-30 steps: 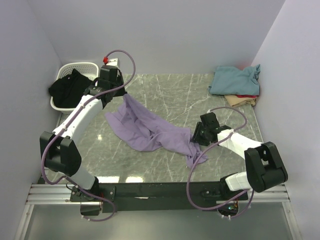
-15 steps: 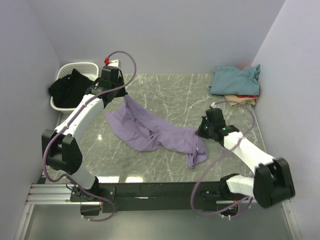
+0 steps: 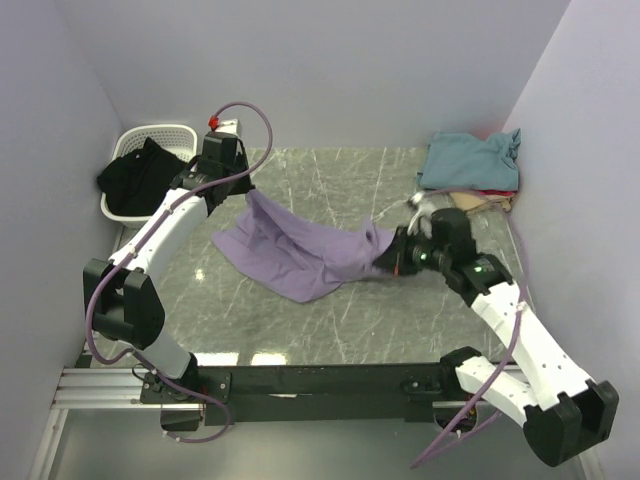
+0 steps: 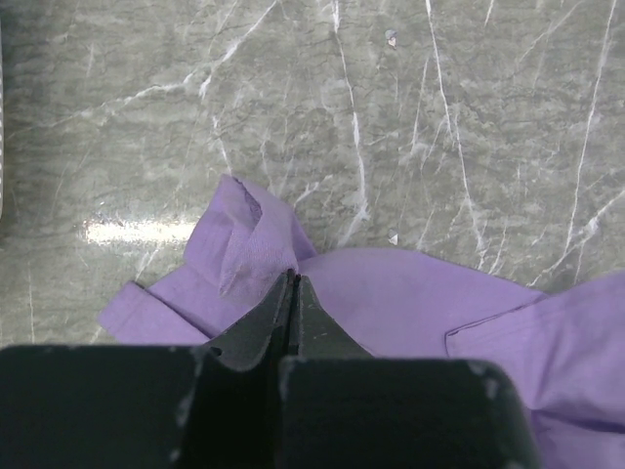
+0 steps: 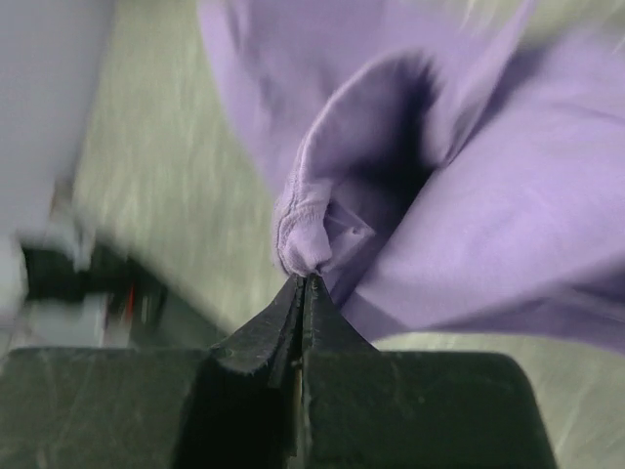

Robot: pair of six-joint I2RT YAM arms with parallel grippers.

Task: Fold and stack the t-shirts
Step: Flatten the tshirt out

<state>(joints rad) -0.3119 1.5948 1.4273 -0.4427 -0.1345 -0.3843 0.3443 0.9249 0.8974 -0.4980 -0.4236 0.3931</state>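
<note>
My left gripper [image 4: 293,281] and right gripper [image 5: 305,280] were each clamped on an edge of the purple shirt [image 3: 300,255], which sagged onto the table [image 3: 335,325] between them; I judged I should draw them apart evenly, low, until it lay flat.

White tube parts and big black joints on the left arm [image 3: 165,225] and the right arm [image 3: 525,335]. Thin purple cables [image 3: 240,101] looping beside both. Small red bit [image 3: 212,121] up top on the left. Black, pointy and a little scratched: the left tool [image 4: 293,280] and the right tool [image 5: 305,283].
</note>
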